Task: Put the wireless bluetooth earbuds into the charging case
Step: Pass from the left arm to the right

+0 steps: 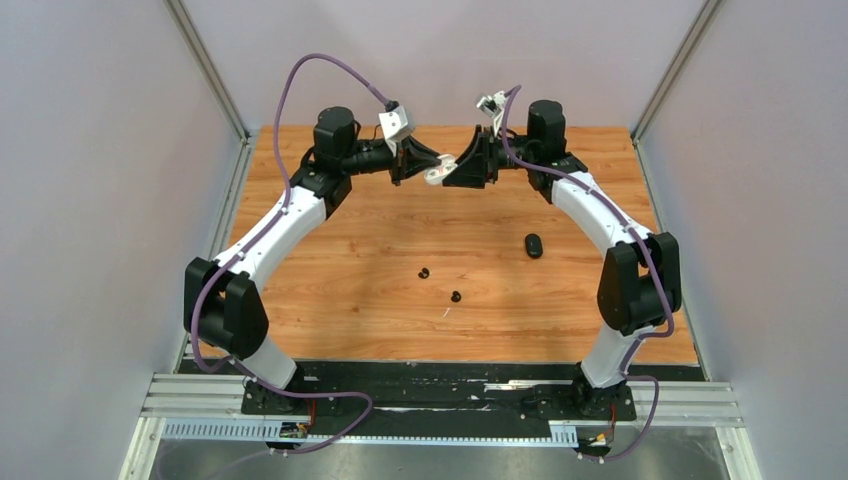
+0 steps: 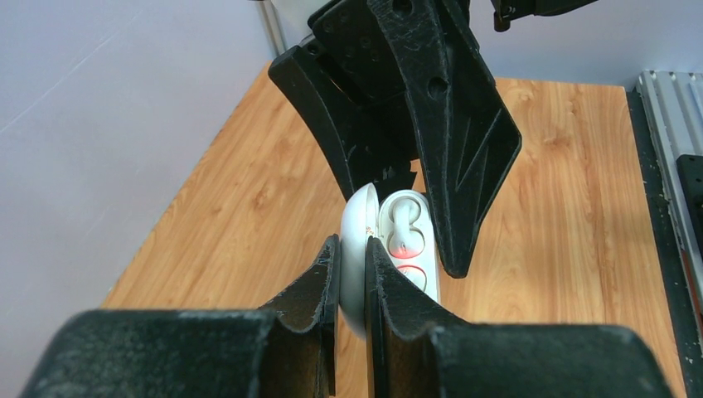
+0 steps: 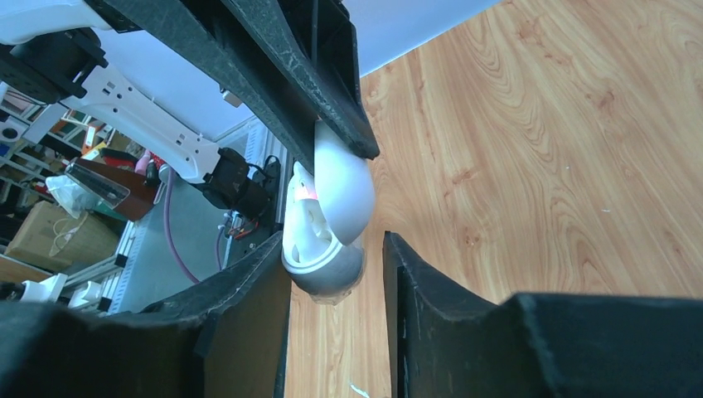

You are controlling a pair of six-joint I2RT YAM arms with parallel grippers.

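You are in a robotics lab, inside a boxed-in test cell. Pale grey partition panels (image 1: 90, 180) on silver metal posts (image 1: 208, 70) enclose the orange wood-grain surface (image 1: 370, 250). Slotted aluminium rails (image 1: 190, 395) run along its near edge. Beyond them are cluttered shelves (image 3: 29, 116) and a brown cardboard box (image 3: 50, 236).

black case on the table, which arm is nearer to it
Right. The right arm runs close beside the black case, on its right in the top view. The left arm runs along the opposite side of the table, well apart from it.
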